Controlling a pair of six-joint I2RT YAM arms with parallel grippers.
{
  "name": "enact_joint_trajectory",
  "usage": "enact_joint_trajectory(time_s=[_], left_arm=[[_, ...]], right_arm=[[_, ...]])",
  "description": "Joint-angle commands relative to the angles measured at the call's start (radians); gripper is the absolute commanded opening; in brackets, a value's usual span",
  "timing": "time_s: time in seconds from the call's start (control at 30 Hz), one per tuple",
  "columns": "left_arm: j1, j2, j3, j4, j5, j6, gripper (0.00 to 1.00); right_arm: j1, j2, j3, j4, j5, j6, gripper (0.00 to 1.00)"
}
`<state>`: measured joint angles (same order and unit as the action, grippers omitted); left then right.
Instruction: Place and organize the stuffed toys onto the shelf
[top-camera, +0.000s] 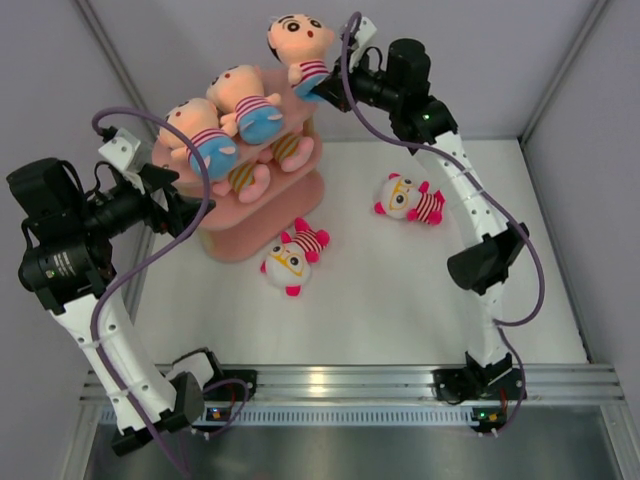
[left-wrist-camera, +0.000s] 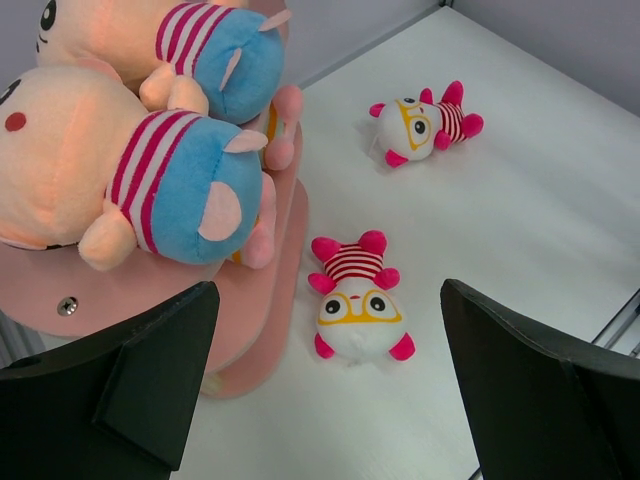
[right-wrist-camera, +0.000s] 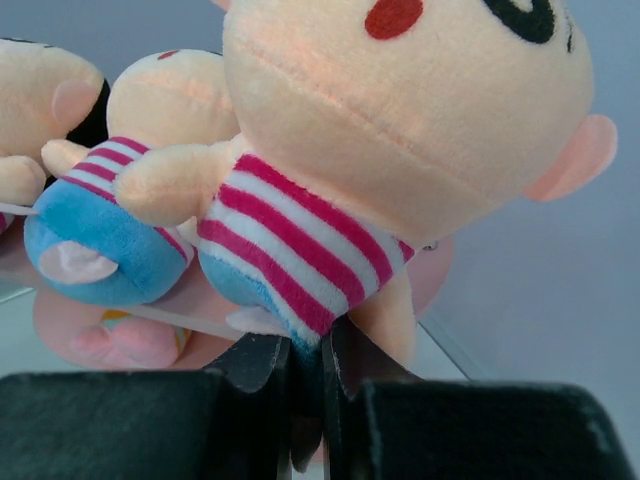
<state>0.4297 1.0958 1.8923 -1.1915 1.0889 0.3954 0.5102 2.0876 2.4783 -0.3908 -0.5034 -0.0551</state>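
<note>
The pink shelf (top-camera: 300, 195) stands at the back left. Two peach dolls (top-camera: 200, 135) (top-camera: 248, 100) lie on its top board. Two pink dolls with yellow stripes (top-camera: 268, 160) lie on the middle board. My right gripper (top-camera: 322, 88) is shut on the blue pants of a third peach doll (top-camera: 300, 45), held over the shelf's right end; the doll (right-wrist-camera: 400, 130) fills the right wrist view. Two white-faced dolls (top-camera: 292, 258) (top-camera: 410, 198) lie on the table. My left gripper (left-wrist-camera: 330, 400) is open and empty to the left of the nearer one (left-wrist-camera: 358, 298), beside the shelf (left-wrist-camera: 40, 290).
Grey walls enclose the white table (top-camera: 400, 300) at the back and on both sides. A metal rail (top-camera: 340, 385) runs along the near edge by the arm bases.
</note>
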Motion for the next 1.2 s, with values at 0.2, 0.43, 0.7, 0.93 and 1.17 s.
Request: enact_joint_trajectory(time_s=[0.2,0.43,0.7,0.93,1.17], left_arm=[[-0.002,-0.005,0.005,-0.01,0.026,0.016,0.99],[0.0,-0.004,-0.001,-0.01,0.031,0.017,0.99],[-0.002,-0.01,-0.009,-0.01,0.026,0.026,0.99],[-0.002,-0.01,-0.022,-0.01,0.048,0.033,0.99],[0.0,-0.014,-0.03,-0.008,0.032,0.042,0.99]], right_arm=[[0.06,0.063,0.048,0.089,0.089,0.029,0.0],[0.065,0.06,0.042,0.052,0.086,0.017,0.08],[0.065,0.003,0.033,0.064,0.108,0.005,0.64],[0.059,-0.023,0.005,0.078,0.098,0.008,0.69],[0.031,-0.069,-0.113,0.204,0.039,0.158,0.8]])
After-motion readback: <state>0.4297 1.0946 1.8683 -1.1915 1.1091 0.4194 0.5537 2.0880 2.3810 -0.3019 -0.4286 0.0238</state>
